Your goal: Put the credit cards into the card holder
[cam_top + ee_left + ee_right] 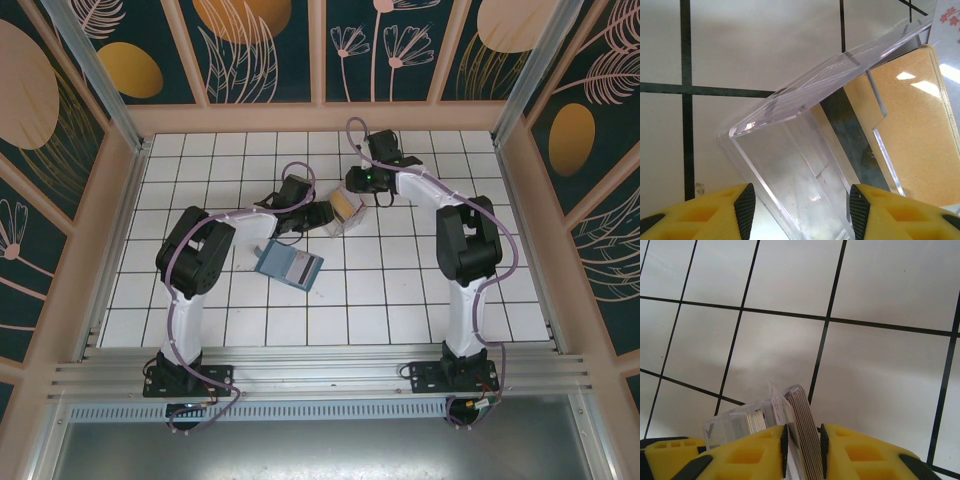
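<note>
The left tool is part open around a clear card holder beside a gold card.

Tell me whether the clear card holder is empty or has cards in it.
Not empty: the card holder has a yellow-gold card showing through its clear wall, at least partly inside.

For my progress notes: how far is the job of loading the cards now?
Done: the left pincer has reached the clear plastic rectangular card holder. In hand: the right pincer pinches a stack of thin stiff grey-edged cards against the holder's wall. Left: seating them fully, probably, then letting go.
</note>
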`<action>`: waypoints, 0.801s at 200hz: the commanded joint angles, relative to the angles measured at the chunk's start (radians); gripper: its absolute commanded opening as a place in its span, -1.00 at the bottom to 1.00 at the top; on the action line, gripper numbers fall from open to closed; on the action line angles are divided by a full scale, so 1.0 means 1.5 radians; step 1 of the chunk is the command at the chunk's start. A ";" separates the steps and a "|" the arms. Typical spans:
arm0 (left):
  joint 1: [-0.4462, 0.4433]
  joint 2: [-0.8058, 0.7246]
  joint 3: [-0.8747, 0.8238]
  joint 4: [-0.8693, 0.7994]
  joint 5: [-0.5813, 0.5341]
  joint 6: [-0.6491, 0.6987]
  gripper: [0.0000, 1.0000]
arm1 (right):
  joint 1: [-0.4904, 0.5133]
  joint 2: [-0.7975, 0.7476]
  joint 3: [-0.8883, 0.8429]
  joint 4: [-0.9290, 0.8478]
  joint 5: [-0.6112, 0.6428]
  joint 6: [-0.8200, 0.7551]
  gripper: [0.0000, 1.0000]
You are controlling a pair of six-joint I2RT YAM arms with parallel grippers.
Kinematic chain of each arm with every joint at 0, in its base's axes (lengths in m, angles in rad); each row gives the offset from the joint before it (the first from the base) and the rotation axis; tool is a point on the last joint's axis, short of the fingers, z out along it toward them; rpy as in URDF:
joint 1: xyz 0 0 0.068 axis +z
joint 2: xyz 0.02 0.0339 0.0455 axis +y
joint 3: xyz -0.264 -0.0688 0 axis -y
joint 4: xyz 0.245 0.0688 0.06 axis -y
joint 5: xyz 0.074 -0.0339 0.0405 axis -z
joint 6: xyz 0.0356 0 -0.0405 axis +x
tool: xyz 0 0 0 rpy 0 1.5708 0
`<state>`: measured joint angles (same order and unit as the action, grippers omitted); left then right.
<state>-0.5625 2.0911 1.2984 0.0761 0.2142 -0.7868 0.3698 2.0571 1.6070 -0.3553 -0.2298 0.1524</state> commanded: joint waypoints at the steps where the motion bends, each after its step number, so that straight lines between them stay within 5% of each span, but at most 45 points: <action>1: 0.001 0.018 0.011 0.003 0.012 0.000 0.10 | -0.003 0.008 0.023 -0.012 -0.008 -0.016 -0.55; 69: 0.001 0.008 0.007 -0.005 0.014 0.001 0.09 | -0.004 -0.015 0.033 -0.018 -0.020 -0.026 -0.87; 160: 0.001 -0.069 -0.038 -0.005 0.024 -0.002 0.09 | -0.010 -0.091 0.009 -0.012 -0.043 -0.022 -0.94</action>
<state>-0.5629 2.0602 1.2633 0.0826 0.2291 -0.7898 0.3653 2.0029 1.6287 -0.3649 -0.2710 0.1310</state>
